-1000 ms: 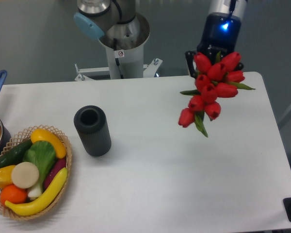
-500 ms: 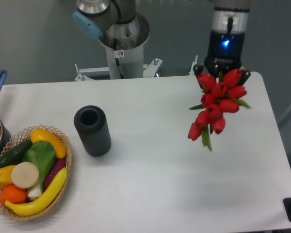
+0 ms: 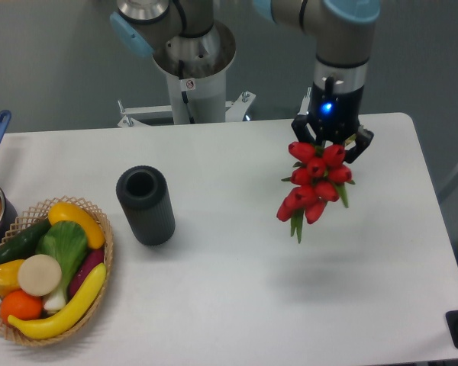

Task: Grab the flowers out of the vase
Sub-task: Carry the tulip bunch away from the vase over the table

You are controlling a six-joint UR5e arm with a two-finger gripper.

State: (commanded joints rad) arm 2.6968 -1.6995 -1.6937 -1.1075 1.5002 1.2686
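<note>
Your gripper (image 3: 332,149) was clamped on the flowers (image 3: 313,183), which hung above the table (image 3: 237,297). The vase (image 3: 145,206) stood upright and empty at their nine o'clock, well apart.

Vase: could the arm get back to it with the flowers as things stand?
Probably yes. The vase stands upright with its mouth open and nothing over it. The gripper holds the flowers above bare table, with nothing between.
</note>
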